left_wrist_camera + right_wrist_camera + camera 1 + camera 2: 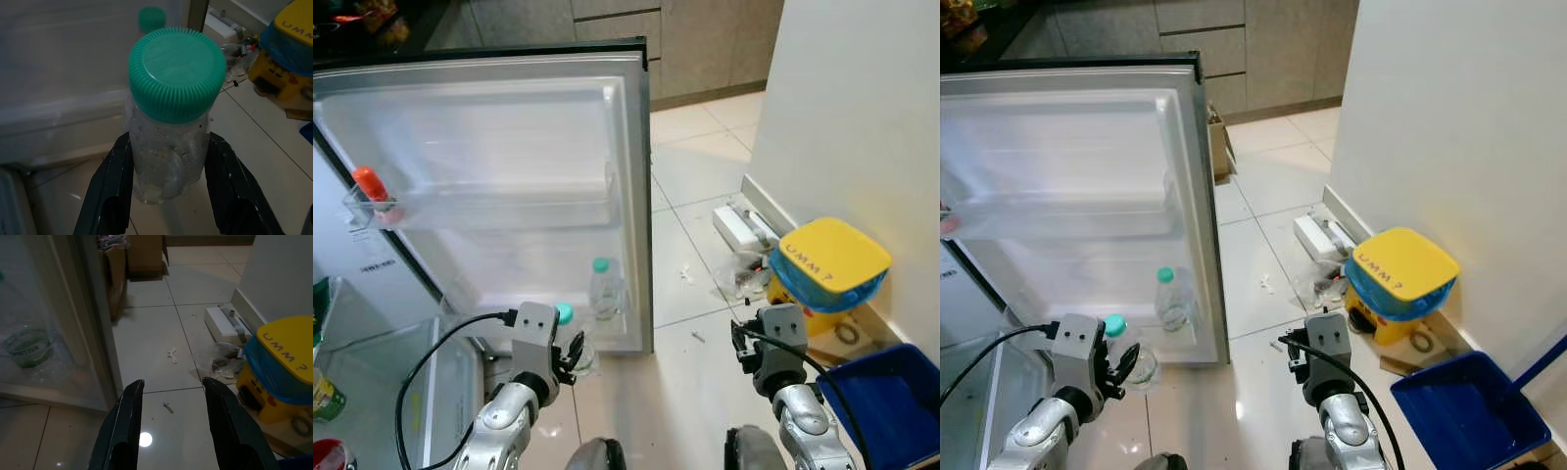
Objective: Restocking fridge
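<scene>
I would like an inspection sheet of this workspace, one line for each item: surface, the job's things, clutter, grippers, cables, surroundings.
Surface: pale tiled floor, glossy.
Job's things: fridge door open; water bottle on its lowest shelf; orange-capped bottle on an upper shelf; held bottle, green cap.
Clutter: plastic wrapper, small scraps, white box by the wall.
Grippers: left gripper shut on held bottle near the door; right gripper open above the floor.
Cables: black cable on the left arm.
Surroundings: yellow bin, blue tub, white wall.
</scene>
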